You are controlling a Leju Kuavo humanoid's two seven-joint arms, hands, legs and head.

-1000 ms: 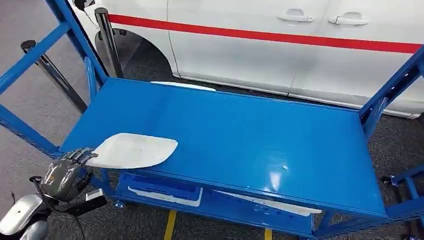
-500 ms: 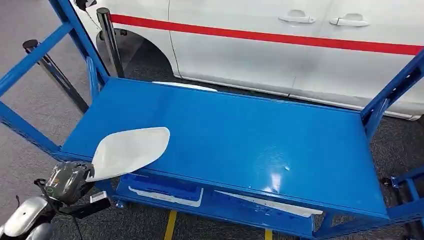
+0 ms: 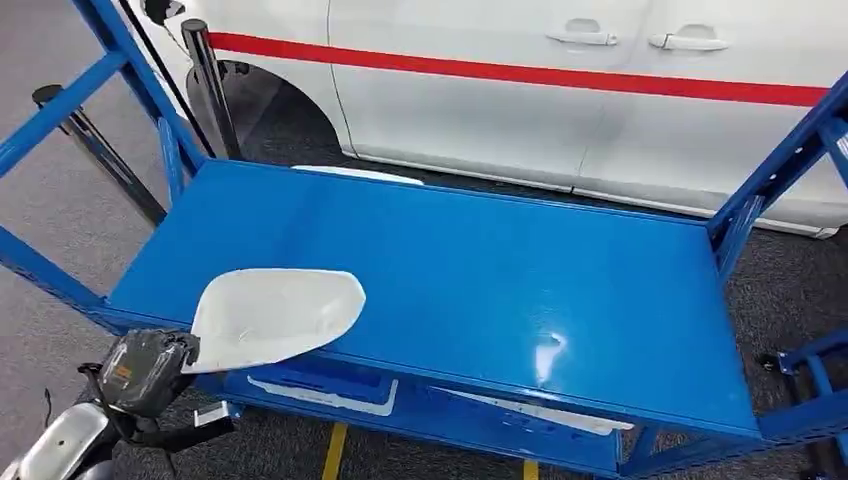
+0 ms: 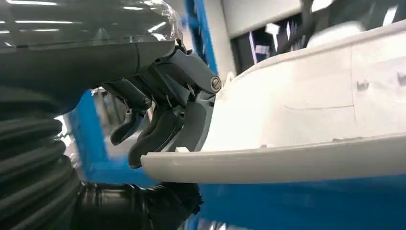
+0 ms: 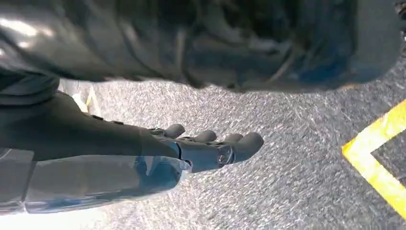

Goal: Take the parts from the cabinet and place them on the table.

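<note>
- White plastic part, a curved shell like a mirror cover, sits over the near-left corner of the blue cabinet, at about 8 o'clock on the top, its near end overhanging the front edge.
- Left hand grips that overhanging end; from the left wrist view the dark fingers curl over the part's rim, so the part is held, not yet released.
- To set it down well, I'd judge the hand should keep its grip and draw the part off the cabinet toward me, to take it to the table; released here, it could tip off the edge.
- Right hand hangs over grey floor, fingers straight, holding nothing.
- More white parts lie on the lower shelf at 6 o'clock.
- White car with a red stripe stands behind at 12 o'clock.
</note>
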